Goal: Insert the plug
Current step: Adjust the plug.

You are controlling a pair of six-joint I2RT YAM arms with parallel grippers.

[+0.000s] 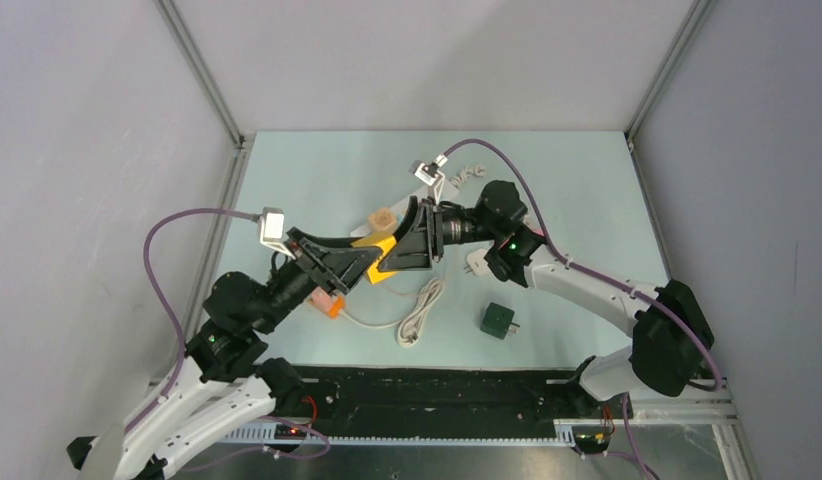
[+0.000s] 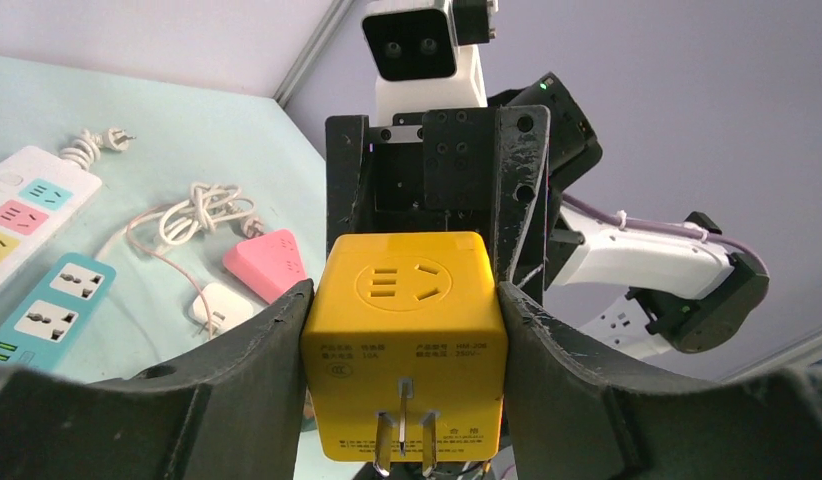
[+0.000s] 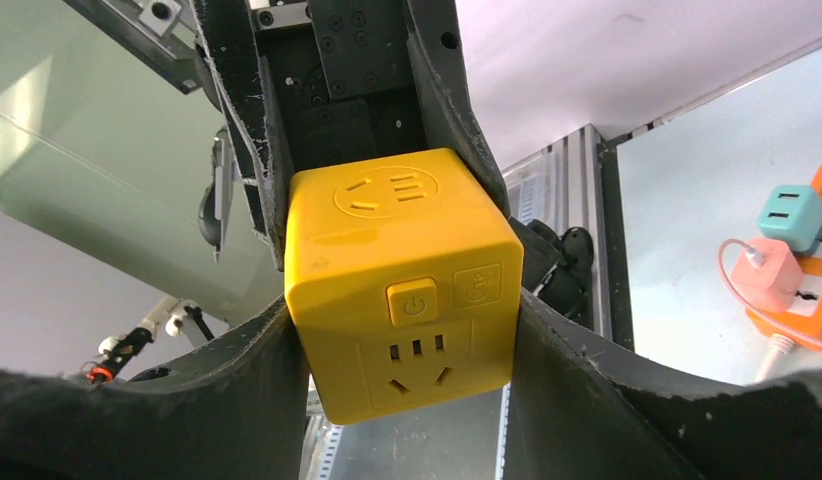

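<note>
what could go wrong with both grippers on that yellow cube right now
1. The left gripper and right gripper both clamp the yellow cube adapter in mid-air; if they pull unevenly or one releases early, it may twist or drop.
2. Its prongs sit low between the left fingers, so a slip could foul them.
3. Loose cords lie beside the power strips and might snag.

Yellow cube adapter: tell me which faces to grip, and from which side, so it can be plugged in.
Grip the yellow cube adapter on its two flat, parallel side faces, coming from the face opposite the prongs, so they point away from the wrist, unobstructed. The right gripper is placed so; the left gripper has the prongs facing its own wrist.
</note>
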